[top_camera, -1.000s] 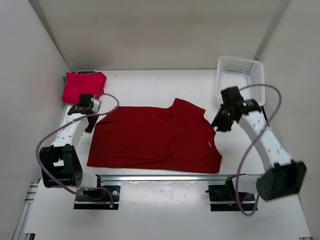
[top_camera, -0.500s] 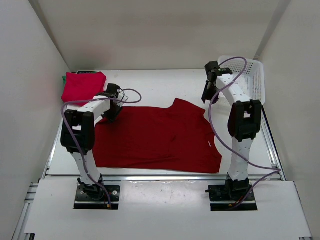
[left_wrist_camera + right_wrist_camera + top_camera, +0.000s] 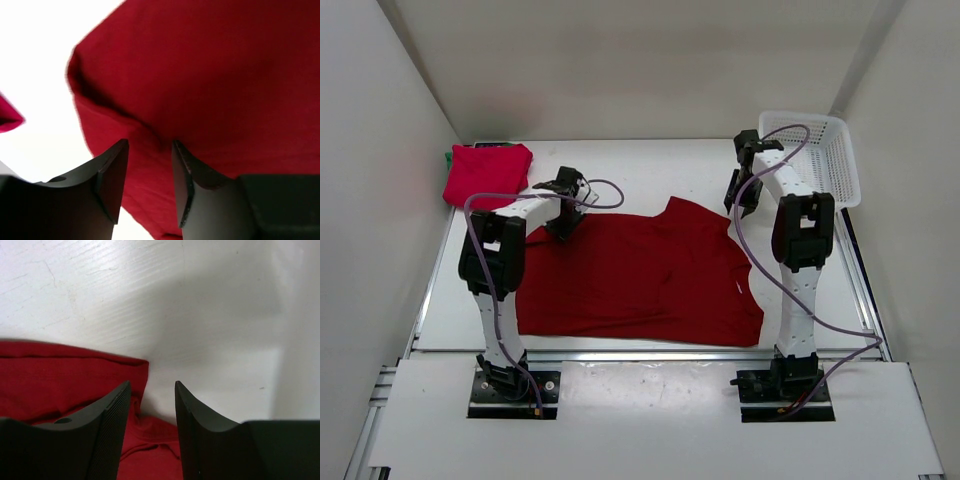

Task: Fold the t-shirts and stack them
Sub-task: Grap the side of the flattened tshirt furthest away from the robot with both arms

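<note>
My left hand [image 3: 148,172] is half open over a crease in the red shirt [image 3: 225,75], gripping nothing; my right hand [image 3: 152,415], equally parted, hangs over the shirt's edge.

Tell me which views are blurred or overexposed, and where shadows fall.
Left wrist view: the table is blown out to white, and the edge of the red t-shirt is blurred. Right wrist view: sharp, the table's grain shows, and a soft grey shadow lies at upper right. Top external view: even light, all in focus.
</note>
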Motion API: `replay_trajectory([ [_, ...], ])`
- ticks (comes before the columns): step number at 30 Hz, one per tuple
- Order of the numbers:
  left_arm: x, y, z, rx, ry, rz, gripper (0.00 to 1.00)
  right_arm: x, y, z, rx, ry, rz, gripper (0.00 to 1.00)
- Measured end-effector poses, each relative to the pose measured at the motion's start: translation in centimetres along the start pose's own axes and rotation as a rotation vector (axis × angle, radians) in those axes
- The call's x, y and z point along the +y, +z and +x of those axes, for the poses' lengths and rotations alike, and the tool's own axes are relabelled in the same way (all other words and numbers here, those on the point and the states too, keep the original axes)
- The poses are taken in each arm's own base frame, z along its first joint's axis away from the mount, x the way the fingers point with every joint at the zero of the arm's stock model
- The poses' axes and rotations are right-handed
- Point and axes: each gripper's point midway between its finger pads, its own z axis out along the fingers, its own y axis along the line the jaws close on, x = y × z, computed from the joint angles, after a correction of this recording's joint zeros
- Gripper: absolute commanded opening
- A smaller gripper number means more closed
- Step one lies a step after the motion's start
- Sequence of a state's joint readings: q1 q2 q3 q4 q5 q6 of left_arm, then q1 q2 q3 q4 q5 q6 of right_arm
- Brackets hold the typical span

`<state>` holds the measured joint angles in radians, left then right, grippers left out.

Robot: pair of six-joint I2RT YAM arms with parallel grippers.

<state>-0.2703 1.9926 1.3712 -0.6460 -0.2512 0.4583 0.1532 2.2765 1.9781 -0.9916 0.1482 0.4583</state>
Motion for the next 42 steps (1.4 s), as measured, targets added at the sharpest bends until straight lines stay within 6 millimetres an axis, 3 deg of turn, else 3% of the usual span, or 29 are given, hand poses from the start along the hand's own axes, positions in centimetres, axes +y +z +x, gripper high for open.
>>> replay_trajectory([
  [4, 1.0, 0.1, 0.4, 0.017, -0.005, -0.038, 0.47, 0.1, 0.8, 0.2, 0.019, 0.002, -0.006, 0.49],
  [9, 1.7, 0.4, 0.8, 0.038, -0.017, -0.069, 0.18, 0.7, 1.5, 0.7, 0.042, -0.007, -0.025, 0.52],
  [14, 1.6, 0.5, 1.0, 0.046, -0.015, -0.075, 0.04, 1.4, 2.8, 1.8, 0.082, -0.025, -0.024, 0.49],
  [17, 1.6, 0.5, 1.0, 0.046, -0.016, -0.075, 0.0, 1.9, 2.8, 1.9, 0.08, -0.036, -0.029, 0.38],
  [19, 1.6, 0.5, 1.0, 0.046, -0.017, -0.076, 0.0, 2.2, 2.8, 2.0, 0.084, -0.036, -0.039, 0.1],
  [20, 1.6, 0.5, 1.0, 0.046, -0.019, -0.076, 0.0, 2.4, 2.8, 2.0, 0.086, -0.03, -0.047, 0.01],
  [30, 3.2, -0.6, 1.2, 0.029, -0.049, -0.098, 0.0, 2.8, 2.3, 0.9, 0.056, -0.034, -0.052, 0.0],
  [34, 5.7, -2.0, 0.9, 0.004, -0.079, -0.145, 0.0, 3.0, 0.5, 0.0, 0.012, -0.053, -0.075, 0.0],
  [38, 7.9, -3.8, 1.3, -0.023, -0.1, -0.19, 0.0, 3.2, -4.1, -0.2, -0.082, -0.087, -0.129, 0.01],
  [42, 8.7, -6.2, 3.2, -0.035, -0.091, -0.235, 0.0, 2.6, -8.8, 3.0, -0.145, -0.126, -0.18, 0.0],
])
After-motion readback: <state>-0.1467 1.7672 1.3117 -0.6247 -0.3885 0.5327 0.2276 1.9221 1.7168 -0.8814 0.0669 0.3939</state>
